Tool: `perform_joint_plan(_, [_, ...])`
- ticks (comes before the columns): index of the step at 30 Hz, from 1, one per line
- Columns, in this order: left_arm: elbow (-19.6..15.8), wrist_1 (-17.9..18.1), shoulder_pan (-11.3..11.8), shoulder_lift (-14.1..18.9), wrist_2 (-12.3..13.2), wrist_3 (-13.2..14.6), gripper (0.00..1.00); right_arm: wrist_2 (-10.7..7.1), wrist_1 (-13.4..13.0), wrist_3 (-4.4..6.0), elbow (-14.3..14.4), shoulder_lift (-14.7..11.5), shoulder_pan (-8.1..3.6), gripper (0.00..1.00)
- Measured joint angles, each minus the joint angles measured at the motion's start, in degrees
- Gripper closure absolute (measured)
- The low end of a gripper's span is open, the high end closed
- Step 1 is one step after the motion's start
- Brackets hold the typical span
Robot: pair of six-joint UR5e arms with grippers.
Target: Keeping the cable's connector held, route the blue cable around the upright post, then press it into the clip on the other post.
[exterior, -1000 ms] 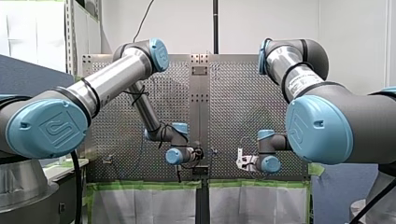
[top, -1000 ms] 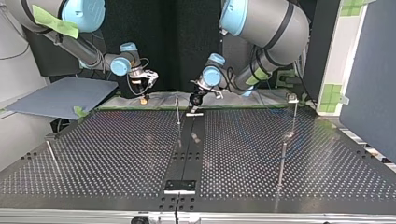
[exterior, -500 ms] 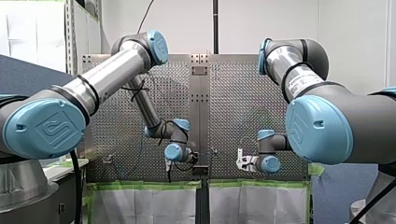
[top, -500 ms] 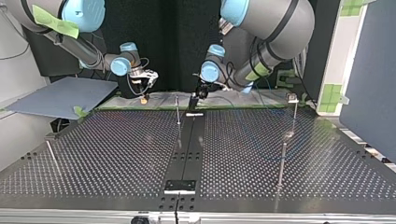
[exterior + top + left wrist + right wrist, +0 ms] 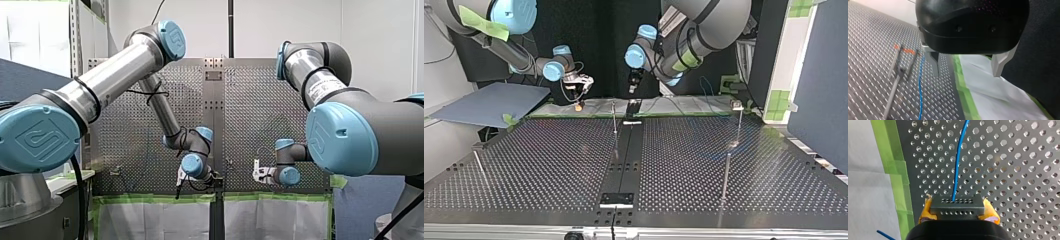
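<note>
Blue cable (image 5: 956,170), seemingly thin and limp, leaves the connector (image 5: 957,206) towards twelve o'clock; our right gripper (image 5: 958,210) pinches that connector. Our left gripper (image 5: 966,72), jaws spread, should grasp the cable nearby.

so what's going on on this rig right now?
My right gripper, yellow-padded, is shut on the black perforated connector block, with the thin blue cable running from it over the perforated metal table. My left gripper hangs open and empty above the green tape at the table's edge, the cable lying beside it. No view shows the cable round the thin upright metal post yet.
</note>
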Motion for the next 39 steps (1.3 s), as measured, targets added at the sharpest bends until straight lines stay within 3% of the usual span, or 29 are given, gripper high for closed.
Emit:
perform_joint_plan(6, [0.0, 0.2, -3.3, 3.2, -2.4, -0.4, 0.0, 0.0, 0.0, 0.0, 0.0, 0.0, 0.08, 1.0])
perform_joint_plan(16, [0.0, 1.3, -4.4, 5.4, -0.9, -2.0, 0.0, -0.02, 0.2, -0.05, 0.0, 0.0, 0.17, 1.0])
perform_joint_plan(30, [0.0, 5.4, -3.4, 4.8, 2.5, -6.8, 0.0, -0.03, 0.4, -0.09, 0.0, 0.0, 0.33, 1.0])
perform_joint_plan(39, [0.1, 8.4, -1.3, 1.3, 4.6, -11.4, 0.0, 0.0, 0.4, -0.09, 0.0, 0.0, 0.56, 1.0])
